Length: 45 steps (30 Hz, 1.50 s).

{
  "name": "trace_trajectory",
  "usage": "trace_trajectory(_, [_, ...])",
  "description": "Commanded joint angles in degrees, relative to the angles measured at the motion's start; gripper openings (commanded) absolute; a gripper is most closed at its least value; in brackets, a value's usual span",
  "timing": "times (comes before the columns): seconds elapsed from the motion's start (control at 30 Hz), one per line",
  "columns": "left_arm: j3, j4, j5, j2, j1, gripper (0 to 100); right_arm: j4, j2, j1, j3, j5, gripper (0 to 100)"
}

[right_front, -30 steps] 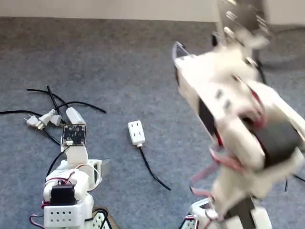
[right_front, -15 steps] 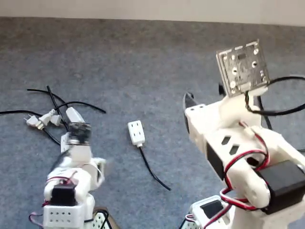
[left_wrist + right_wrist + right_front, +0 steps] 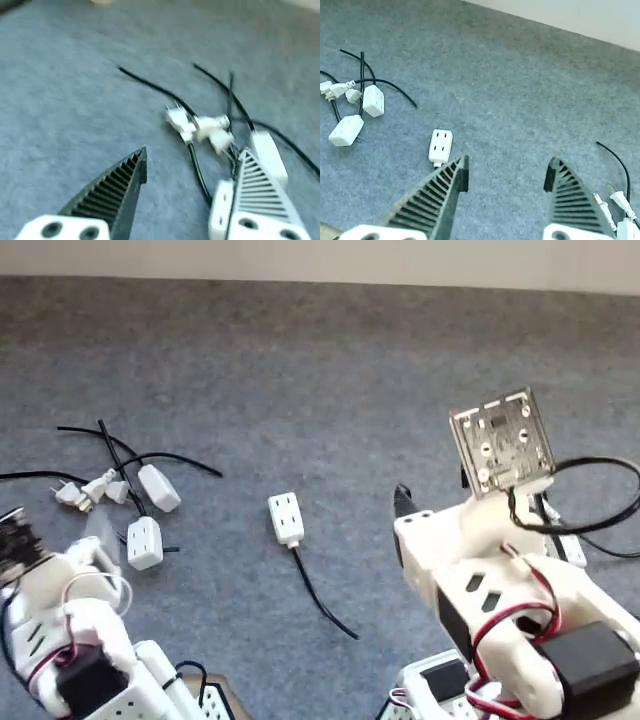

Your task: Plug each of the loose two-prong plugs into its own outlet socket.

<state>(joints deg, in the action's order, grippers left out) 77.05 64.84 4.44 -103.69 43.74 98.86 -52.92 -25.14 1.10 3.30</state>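
High camera steeply downward; wrist cameras lower, angled forward; plug tangle (image 3: 95,488) common to all three.

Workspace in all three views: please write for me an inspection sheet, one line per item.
Surface: grey carpet-like mat, flat.
Job's things: white plastic outlet block in the middle; two more white outlet blocks at the left; white two-prong plugs lie unplugged beside that pair; further white plugs lie at the right.
Clutter: nothing seen.
Grippers: left gripper open, empty, over the left cluster; right gripper open, empty, near the middle block.
Cables: thin black cables cross at the left; one black cable leaves the middle block.
Surroundings: pale wall strip beyond the mat.
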Motion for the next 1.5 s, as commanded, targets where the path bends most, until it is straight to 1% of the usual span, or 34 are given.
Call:
trace_trajectory(0.0, [-3.74, -2.9, 0.44, -0.13, 3.65, 29, 0.75, -1.45, 0.84, -2.24, 0.7, 24.5])
trace_trajectory(0.1, [-2.51, -3.87, 0.0, -0.13, 4.26, 29, -0.92, -2.86, 0.84, -5.41, 0.7, 24.5])
trace_trajectory(0.17, [-1.19, -6.86, 0.0, -0.13, 6.37, 29, -1.8, -4.09, 0.84, -7.43, 0.7, 24.5])
trace_trajectory(0.27, [1.01, -16.53, 0.53, -0.13, 10.42, 29, -2.51, -5.85, 0.84, -10.24, 0.7, 24.5])
trace_trajectory(0.33, [2.68, -23.12, 0.53, -0.13, 10.15, 29, -2.51, -7.08, 0.84, -11.74, 0.7, 24.5])
trace_trajectory(0.4, [3.82, -26.99, 0.18, -0.13, 9.45, 29, -2.51, -7.96, 0.84, -12.79, 0.7, 24.5])
trace_trajectory(0.5, [3.56, -29.63, -0.7, 0.04, 9.63, 29, -2.51, -8.84, 0.84, -13.58, 0.7, 24.5])
trace_trajectory(0.6, [0.48, -32.26, -7.38, 0.57, 8.92, 29, -2.51, -9.1, 0.84, -14.2, 0.7, 24.5])
trace_trajectory(0.7, [-3.65, -32.0, -8.26, 2.68, 6.11, 29, -2.51, -9.1, 0.84, -15.08, 0.7, 24.5])
trace_trajectory(0.8, [-9.54, -29.1, -13.63, 12.09, 3.21, 29, -2.51, -9.1, 0.84, -17.27, 0.7, 24.5])
trace_trajectory(0.9, [-19.12, -24.79, -21.19, 28.79, 1.19, 29, -2.51, -9.1, 0.84, -19.91, 0.7, 24.5])
trace_trajectory(1.0, [-32.4, -18.46, -29.27, 48.22, 0.92, 29, -2.51, -9.1, 0.84, -21.58, 0.7, 24.5])
trace_trajectory(1.13, [-52.88, -7.12, -43.87, 72.4, 0.48, 29, -2.51, -9.1, 0.84, -21.76, 0.7, 24.5])
trace_trajectory(1.23, [-67.56, 1.58, -53.54, 87.16, -1.01, 29, -2.51, -9.1, 0.84, -21.76, 0.62, 24.5])
trace_trajectory(1.3, [-77.14, 6.77, -57.32, 95.96, -1.89, 29, -2.51, -9.1, 0.84, -21.85, 0.53, 24.5])
trace_trajectory(1.47, [-94.2, 14.95, -61.63, 112.22, -5.32, 29, -2.42, -9.1, 0.84, -21.85, 0.44, 24.5])
